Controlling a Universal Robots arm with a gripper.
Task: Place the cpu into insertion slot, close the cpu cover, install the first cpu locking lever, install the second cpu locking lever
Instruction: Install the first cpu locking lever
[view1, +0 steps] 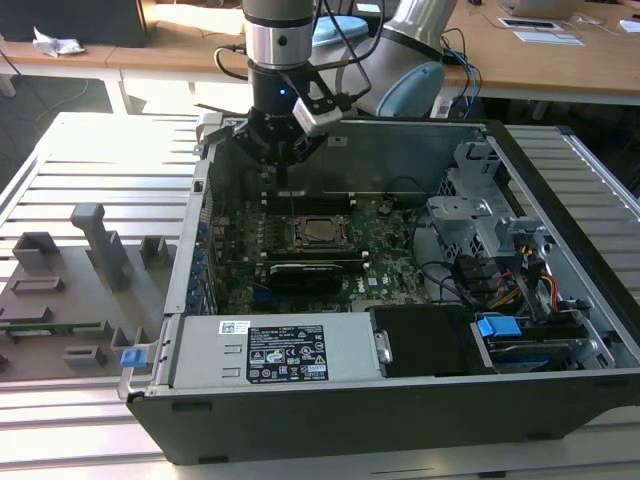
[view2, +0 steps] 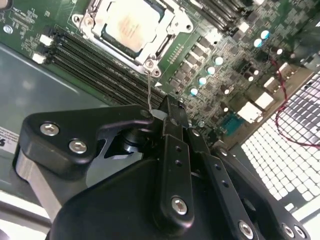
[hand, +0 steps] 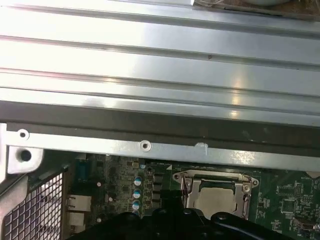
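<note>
Jaws drawn right together, pinching the free end of a locking lever (view2: 149, 87). The gripper (view2: 167, 111) sits low over the motherboard (view2: 220, 35), near the socket. In the exterior view it hangs just behind the socket, inside the open computer case (view1: 560, 180).

Lever: thin bare steel wire, straight. Its long axis runs from the socket corner, by a screw, up off the board to the gripper's tip. So it stands raised, not flat along the socket.

cpu (view2: 131, 22): seated flat in the insertion slot (view2: 111, 42), metal top facing up, edges square with the socket. It's square, so no long axis. Top is smooth matte silver-grey with faint print.

cpu cover (view2: 175, 27): down over the chip. Thin stamped metal frame, chip top showing through the window. The first wrist view shows the same.

Around it:
- Long narrow black memory slots (view2: 95, 65) run parallel, just beside the socket.
- A row of round silver-topped capacitors (view2: 202, 80) sits on the socket's other side, on green board.
- A perforated metal grille (view2: 285, 145) is at the case wall, with a red wire (view2: 274, 90) looped in front of it.

Gripper body is matte black links with bright screw heads. The case rests on a ribbed aluminium table (view1: 90, 150). A grey fixture tray (view1: 70, 280) lies on the exterior view's left, just beside the case.
</note>
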